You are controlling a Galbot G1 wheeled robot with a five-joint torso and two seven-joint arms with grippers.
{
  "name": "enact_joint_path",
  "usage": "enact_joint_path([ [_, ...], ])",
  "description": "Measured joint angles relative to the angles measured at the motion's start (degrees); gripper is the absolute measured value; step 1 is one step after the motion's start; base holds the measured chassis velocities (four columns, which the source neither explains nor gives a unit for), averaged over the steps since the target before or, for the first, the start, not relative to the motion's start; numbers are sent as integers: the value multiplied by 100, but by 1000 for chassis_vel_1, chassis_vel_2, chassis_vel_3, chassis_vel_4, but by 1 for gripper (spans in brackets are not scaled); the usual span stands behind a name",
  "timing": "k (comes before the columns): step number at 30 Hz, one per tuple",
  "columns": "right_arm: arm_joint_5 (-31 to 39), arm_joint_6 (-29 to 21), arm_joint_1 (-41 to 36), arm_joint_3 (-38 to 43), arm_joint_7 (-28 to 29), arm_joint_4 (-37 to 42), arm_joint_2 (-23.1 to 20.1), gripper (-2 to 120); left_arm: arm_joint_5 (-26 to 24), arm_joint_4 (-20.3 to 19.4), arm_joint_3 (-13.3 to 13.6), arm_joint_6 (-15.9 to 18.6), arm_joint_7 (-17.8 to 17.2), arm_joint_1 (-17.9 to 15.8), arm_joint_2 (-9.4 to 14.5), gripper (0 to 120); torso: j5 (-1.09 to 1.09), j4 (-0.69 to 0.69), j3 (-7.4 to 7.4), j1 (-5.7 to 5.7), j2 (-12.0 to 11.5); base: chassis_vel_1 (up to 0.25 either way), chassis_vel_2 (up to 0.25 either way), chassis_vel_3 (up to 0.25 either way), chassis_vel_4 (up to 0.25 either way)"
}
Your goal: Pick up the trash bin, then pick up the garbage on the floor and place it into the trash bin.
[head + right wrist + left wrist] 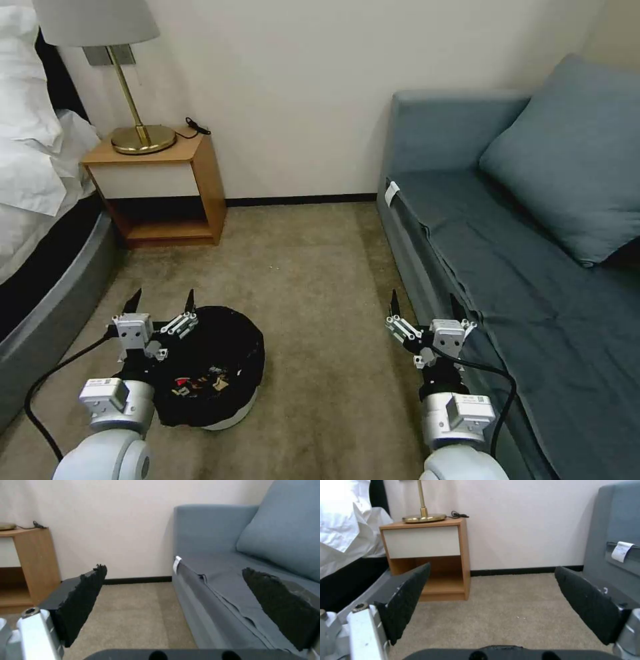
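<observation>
**Black-lined bin sits on the carpet with litter inside, both pincers released**

Black crinkly plastic lines the trash bin (212, 363), which stands on the beige carpet (313, 280) just in front of the robot on its left side, its white base rim showing at the near edge. Small pieces of garbage (200, 385) lie at the bottom of the liner, reddish, brown and white scraps; which piece is which I cannot tell. A few tiny white scraps lie on the open carpet between the bin, the nightstand (160, 190) and the sofa (507, 267).

The left pincer (162, 301) hovers over the bin's far-left rim, fingers spread apart and gripping nothing. Judging by that placement, the arm is held where it can reach the rim or drop things in. The right pincer (423, 303) hangs beside the sofa's front edge, also spread wide and empty, well apart from the bin; it looks parked clear of the work. The wrist views confirm both sets of dark padded fingers (408, 592) gaping with nothing held between them.

As for writing: a small white tag (392, 193) is fixed on the sofa's corner, and small stickers sit on the wrists, but nothing on them can be read. A brass lamp (137, 100) stands on the nightstand.
</observation>
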Motion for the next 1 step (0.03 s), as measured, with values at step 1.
enact_joint_path([
  [1, 1, 0, 1, -1, 0, 0, -1, 100, -1, 0, 0, 0, -1, 0, 0, 100, 0, 0, 0, 0, 0, 0, 0, 0, 0],
])
